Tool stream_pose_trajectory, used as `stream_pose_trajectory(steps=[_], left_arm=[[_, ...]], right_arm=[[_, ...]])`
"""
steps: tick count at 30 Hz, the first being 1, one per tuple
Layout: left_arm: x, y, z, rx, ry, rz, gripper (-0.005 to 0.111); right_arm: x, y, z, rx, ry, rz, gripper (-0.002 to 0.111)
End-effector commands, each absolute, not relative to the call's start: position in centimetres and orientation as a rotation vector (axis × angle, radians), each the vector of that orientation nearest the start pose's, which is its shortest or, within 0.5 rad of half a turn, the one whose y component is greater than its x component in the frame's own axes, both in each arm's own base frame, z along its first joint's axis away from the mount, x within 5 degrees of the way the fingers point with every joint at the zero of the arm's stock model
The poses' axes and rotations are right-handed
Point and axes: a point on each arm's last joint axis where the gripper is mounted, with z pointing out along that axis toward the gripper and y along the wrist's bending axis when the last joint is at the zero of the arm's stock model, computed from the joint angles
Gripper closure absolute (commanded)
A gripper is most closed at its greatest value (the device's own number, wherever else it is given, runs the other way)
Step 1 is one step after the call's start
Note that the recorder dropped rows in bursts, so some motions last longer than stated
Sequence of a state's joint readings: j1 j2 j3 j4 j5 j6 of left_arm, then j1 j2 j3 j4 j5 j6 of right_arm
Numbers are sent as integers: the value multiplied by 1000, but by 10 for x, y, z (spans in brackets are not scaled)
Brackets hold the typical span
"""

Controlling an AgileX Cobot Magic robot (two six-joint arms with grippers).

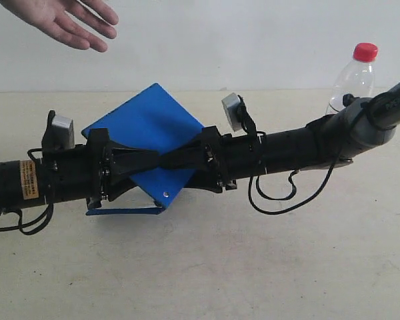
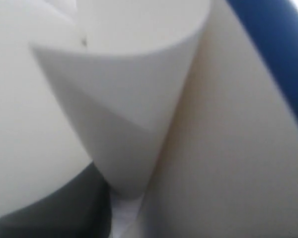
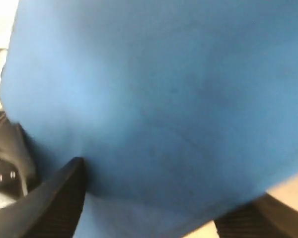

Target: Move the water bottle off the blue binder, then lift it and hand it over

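A person's hand (image 1: 60,23) reaches in at the upper left of the frame, open, with its fingers spread toward the lower right. The left arm lies level from the left edge and the right arm slants down from the upper right, then runs level. The left gripper (image 1: 150,161) and right gripper (image 1: 177,159) meet tip to tip at centre. The right one's fingers (image 3: 49,208) straddle the blue binder (image 1: 153,113). The left one's jaw state is unclear.
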State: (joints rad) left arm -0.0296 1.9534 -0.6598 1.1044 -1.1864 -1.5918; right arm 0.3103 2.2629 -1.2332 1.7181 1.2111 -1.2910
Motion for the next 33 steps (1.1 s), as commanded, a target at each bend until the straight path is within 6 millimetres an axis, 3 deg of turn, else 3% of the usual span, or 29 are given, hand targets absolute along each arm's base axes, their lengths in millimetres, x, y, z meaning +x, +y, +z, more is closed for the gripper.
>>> stream_pose_trajectory(steps=[1, 3, 5, 7, 10, 13, 17, 20, 27, 33], left_arm=[[289, -90, 127, -132, 2120, -1623, 102], [289, -90, 127, -124, 2117, -1617, 99], [289, -90, 127, -116, 2116, -1614, 80], [288, -90, 126, -94, 2129, -1617, 52], [285, -91, 126, -70, 2149, -1625, 42], [285, -89, 120, -72, 2214, -1553, 42], [290, -81, 111, -141, 2285, -1416, 42], [297, -55, 95, -294, 2393, -1139, 48], [304, -23, 99, -408, 2314, -1064, 55], [304, -15, 103, -348, 2294, -1030, 78]], right_arm=[[367, 206, 119, -394, 2170, 1817, 48], [367, 206, 119, -385, 2176, 1821, 48], [367, 206, 119, -382, 2177, 1822, 51], [367, 206, 119, -375, 2181, 1826, 65], [367, 206, 119, -356, 2191, 1836, 85], [367, 206, 119, -350, 2195, 1839, 109], [367, 206, 119, -348, 2196, 1840, 108], [370, 206, 116, -331, 2220, 1785, 108], [370, 206, 116, -401, 2181, 1751, 108], [369, 206, 117, -469, 2134, 1749, 108]])
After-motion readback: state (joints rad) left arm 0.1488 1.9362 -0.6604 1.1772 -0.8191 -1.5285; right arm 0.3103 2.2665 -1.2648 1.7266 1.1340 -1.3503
